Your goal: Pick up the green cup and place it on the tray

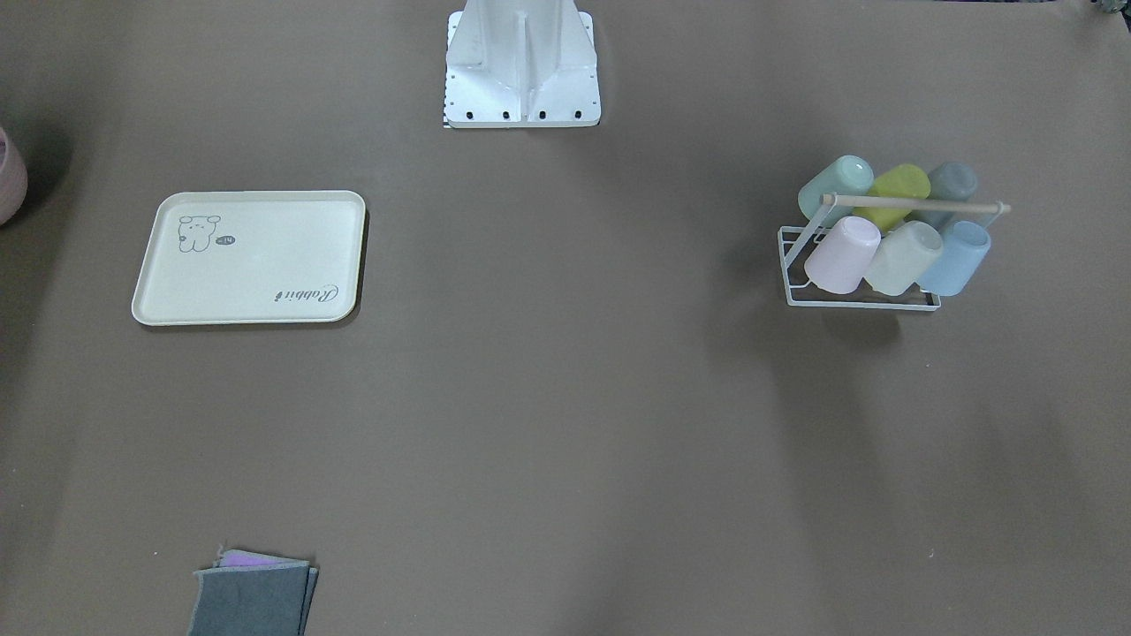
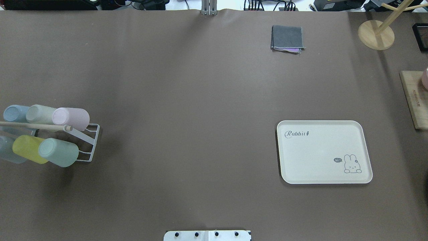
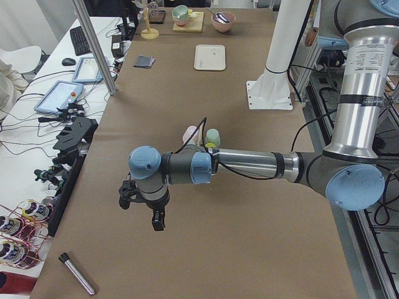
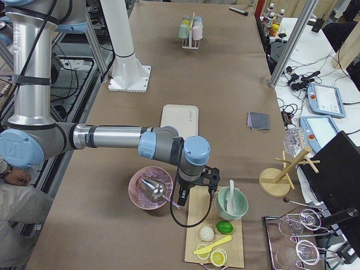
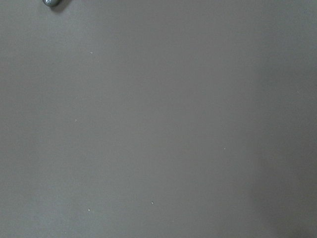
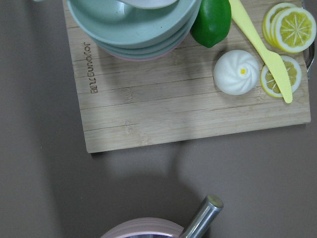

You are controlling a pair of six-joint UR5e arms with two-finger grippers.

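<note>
The green cup (image 1: 835, 181) is a mint tumbler standing upside down in a white wire rack (image 1: 861, 302), at the end of the back row next to the lime cup (image 1: 897, 190). It also shows in the overhead view (image 2: 58, 152). The cream tray (image 1: 265, 265) with the "Rabbit" print lies flat and bare across the table; it also shows in the overhead view (image 2: 317, 157). My left gripper (image 3: 142, 212) hangs over bare table beyond the rack. My right gripper (image 4: 196, 191) hangs over the wooden board's edge beyond the tray. I cannot tell if either is open or shut.
The rack holds several other pastel cups under a wooden bar (image 2: 33, 126). Folded grey cloths (image 2: 287, 38) lie at the far edge. A wooden board (image 6: 188, 99) carries stacked bowls, a lime, a bun and lemon slices. A pink bowl (image 4: 151, 188) holds a metal scoop.
</note>
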